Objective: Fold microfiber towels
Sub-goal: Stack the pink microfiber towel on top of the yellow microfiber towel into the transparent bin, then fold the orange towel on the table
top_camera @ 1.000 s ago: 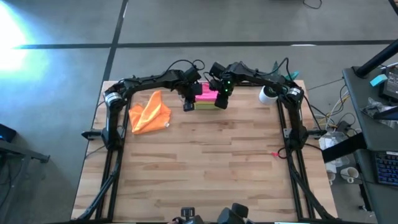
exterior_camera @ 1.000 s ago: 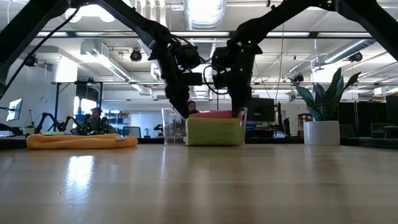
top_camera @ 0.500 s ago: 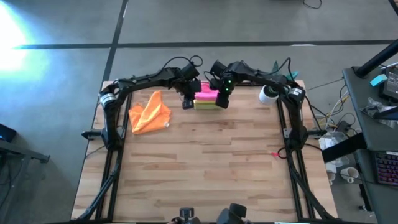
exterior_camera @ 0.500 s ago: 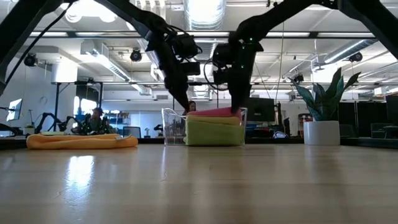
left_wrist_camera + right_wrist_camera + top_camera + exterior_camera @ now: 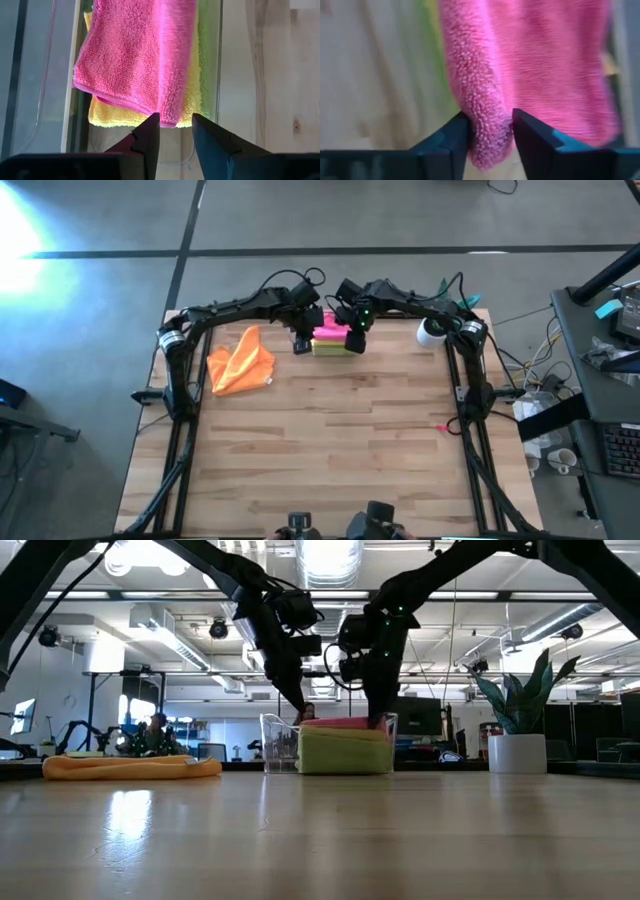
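A pink towel lies folded on top of a yellow towel and a lime green towel in a clear bin at the table's far middle. My right gripper is opening on the pink towel over the bin's right end. My left gripper is open over the bin's left end, its fingertips on either side of the pink towel's near corner. An orange towel lies crumpled on the table at the far left. My right gripper has the pink towel's thick folded edge between its two opening fingers, coming from above and pointing down. The towel lies on the stack in the bin. My left gripper's open fingers flank the pink towel's corner; whether they touch it, I cannot tell.
A white pot with a green plant stands at the far right, beside the right arm's base. The wooden table stretches bare toward its near edge. People and desks show in the room beyond the table.
My left gripper has risen a little above the bin's left end. My right gripper has stayed at the pink towel's right end, and the towel has stayed on the stack.
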Robot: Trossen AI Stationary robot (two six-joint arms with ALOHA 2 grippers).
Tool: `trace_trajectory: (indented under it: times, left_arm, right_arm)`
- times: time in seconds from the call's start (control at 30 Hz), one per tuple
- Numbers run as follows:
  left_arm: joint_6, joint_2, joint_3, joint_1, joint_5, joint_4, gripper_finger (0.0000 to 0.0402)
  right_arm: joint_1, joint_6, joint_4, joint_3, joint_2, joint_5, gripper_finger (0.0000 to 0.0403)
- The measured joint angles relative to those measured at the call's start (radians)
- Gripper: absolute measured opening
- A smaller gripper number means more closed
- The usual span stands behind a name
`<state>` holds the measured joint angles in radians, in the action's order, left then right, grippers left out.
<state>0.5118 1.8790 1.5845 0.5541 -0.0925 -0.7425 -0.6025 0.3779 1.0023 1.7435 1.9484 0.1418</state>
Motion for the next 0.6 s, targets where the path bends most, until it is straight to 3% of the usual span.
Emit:
trace_trajectory:
  times: [0.1, 0.3, 0.6]
  left_arm:
    - [0.0, 0.0, 0.0, 0.001, 0.039, -0.001, 0.0099]
    - [-0.006, -0.034, 0.0, 0.002, 0.225, -0.078, 0.0099]
    - [-0.201, -0.155, -0.097, -0.003, 0.192, -0.245, 0.0099]
  right_arm:
    - [0.0, 0.02, 0.0, 0.018, -0.001, -0.068, 0.0168]
    - [0.0, 0.041, 0.126, 0.087, -0.013, -0.082, 0.0199]
    - [0.0, -0.101, 0.234, 0.144, -0.013, -0.038, 0.0193]
